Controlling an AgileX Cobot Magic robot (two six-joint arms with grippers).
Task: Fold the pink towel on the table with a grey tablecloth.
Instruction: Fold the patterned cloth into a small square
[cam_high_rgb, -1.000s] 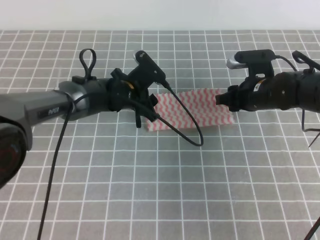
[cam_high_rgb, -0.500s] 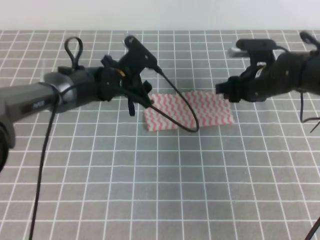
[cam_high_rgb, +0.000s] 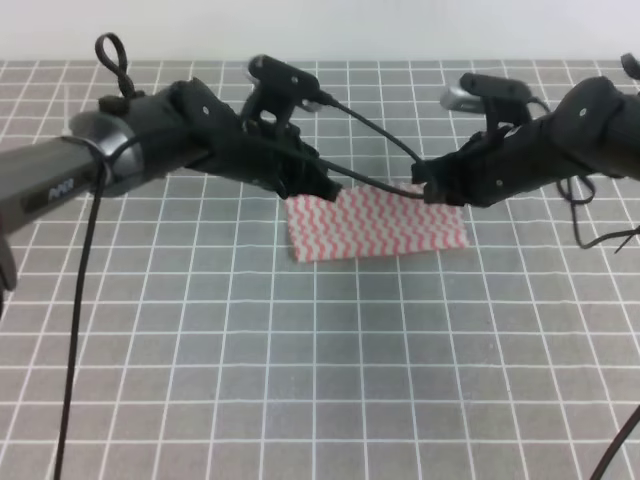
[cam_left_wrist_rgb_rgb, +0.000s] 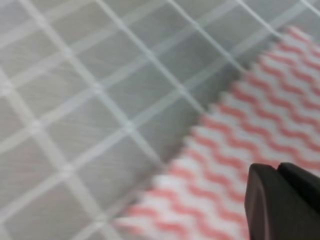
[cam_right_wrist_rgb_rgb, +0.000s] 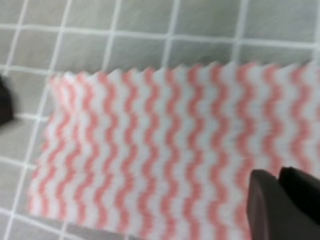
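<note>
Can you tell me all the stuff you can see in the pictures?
pink towel: one, pink-red and white zigzag stripes, lying flat in the middle of the table, between the two arms.
table with a grey tablecloth: one, grey with thin white grid lines, under everything.
wall: white, along the back.
cables: black, hanging from the arms.
left gripper: black, at the towel's far left corner.
right gripper: black, at the towel's far edge, right of centre.

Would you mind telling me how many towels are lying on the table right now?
1: the pink towel lies flat on the table, between the left tool and right tool. No other shows.
</note>
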